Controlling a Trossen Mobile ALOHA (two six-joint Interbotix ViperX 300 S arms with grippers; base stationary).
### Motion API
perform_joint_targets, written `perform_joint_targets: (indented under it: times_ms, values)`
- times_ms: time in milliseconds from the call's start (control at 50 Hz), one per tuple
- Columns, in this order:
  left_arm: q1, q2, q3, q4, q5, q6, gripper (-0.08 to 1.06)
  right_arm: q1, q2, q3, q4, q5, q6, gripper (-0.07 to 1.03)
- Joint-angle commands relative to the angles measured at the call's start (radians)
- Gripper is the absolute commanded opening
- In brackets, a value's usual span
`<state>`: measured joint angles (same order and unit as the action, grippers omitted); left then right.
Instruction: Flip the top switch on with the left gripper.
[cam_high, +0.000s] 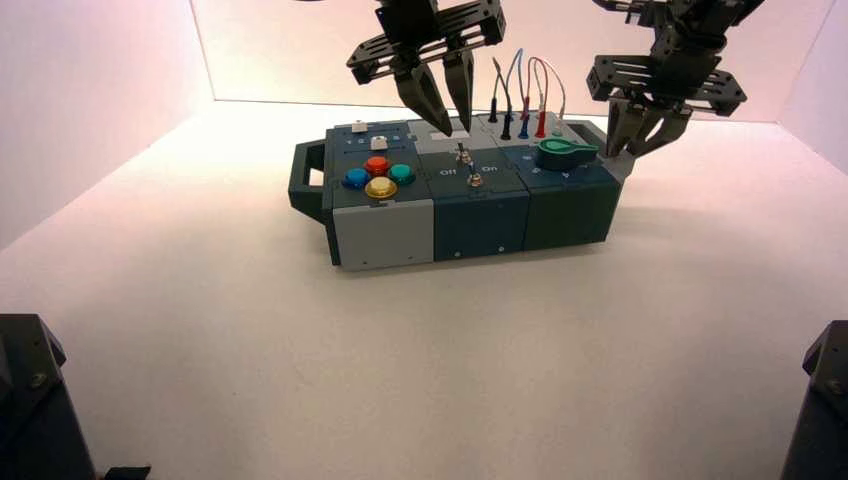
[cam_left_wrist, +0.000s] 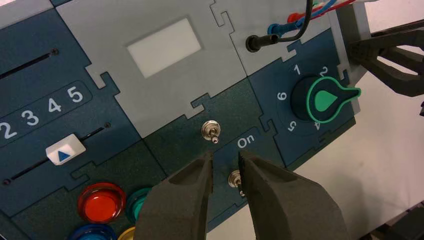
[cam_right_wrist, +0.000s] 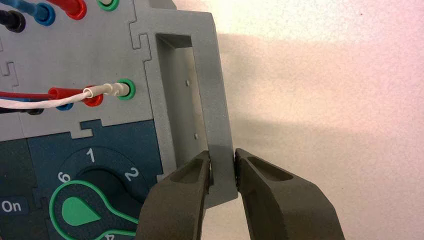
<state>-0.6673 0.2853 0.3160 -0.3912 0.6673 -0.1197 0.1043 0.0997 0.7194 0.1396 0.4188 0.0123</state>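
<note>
Claw (cam_left_wrist: 226, 157) fingers apart, left arm's, near the top switch (cam_left_wrist: 212, 132), seemingly just short of touching.

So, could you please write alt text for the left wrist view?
The left gripper's open fingers reach over a box panel with two small metal toggle switches, near the word "On". Around them are a white slider, coloured buttons, plugged wires and a green-rimmed knob.

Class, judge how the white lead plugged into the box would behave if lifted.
The white lead looks floppy, since it bows between its ends. It is probably light, being thin. Its plug seems stiffer, and would likely resist, seated in a green-ringed socket.
</note>
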Motion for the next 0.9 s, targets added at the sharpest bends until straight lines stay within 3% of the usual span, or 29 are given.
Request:
perform_joint_targets:
  times_ms: [20,760,900]
  values:
    - [0.002,-0.008,-0.021,-0.002,-0.003,-0.006,0.3,-0.005,-0.061,-0.02,0.009,-0.009,0.028,-0.02]
    - [-0.008,0.043,-0.058,-0.005,0.003,-0.028,0.19,-0.005,-0.052,0.009,0.009,-0.025,0.028,-0.02]
    - [-0.009,0.048,-0.064,-0.005,0.012,-0.028,0.07,-0.005,-0.052,0.012,0.009,-0.025,0.028,-0.02]
